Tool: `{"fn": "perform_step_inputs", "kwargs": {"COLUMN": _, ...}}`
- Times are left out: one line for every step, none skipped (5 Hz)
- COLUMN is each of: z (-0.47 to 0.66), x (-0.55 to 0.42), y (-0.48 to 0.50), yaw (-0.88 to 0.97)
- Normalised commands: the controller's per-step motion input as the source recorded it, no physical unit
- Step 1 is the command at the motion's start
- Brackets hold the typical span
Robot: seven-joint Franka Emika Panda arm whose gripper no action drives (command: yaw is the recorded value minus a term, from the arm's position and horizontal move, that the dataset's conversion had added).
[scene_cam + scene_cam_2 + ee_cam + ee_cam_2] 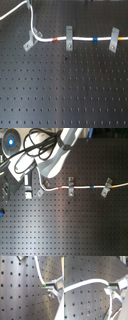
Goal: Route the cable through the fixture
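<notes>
Behind the arm [57,155], the hand is hidden, cable [82,187] visible.

All 4 pictures are soft and low-resolution; glare washes the black pegboard [17,288] grey in both wrist views.

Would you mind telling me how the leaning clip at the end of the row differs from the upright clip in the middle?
In the first exterior view, the leaning fixture tilts diagonally, while the middle clip stands upright. The cable passes behind the middle clip's face, but only bends upward close beside the fixture; whether it passes through cannot be told. The fixture sits at the row's end, the middle clip between neighbours. Both are small grey metal pieces on the perforated board.
</notes>
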Motion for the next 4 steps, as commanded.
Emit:
{"fn": "perform_step_inputs", "kwargs": {"z": 0.27, "x": 0.286, "y": 0.345, "yaw": 0.26}}
{"fn": "perform_step_inputs", "kwargs": {"z": 0.26, "x": 0.351, "y": 0.325, "yaw": 0.25}}
{"fn": "perform_step_inputs", "kwargs": {"z": 0.10, "x": 0.147, "y": 0.069, "yaw": 0.16}}
{"fn": "perform_step_inputs", "kwargs": {"z": 0.02, "x": 0.000, "y": 0.000, "yaw": 0.00}}
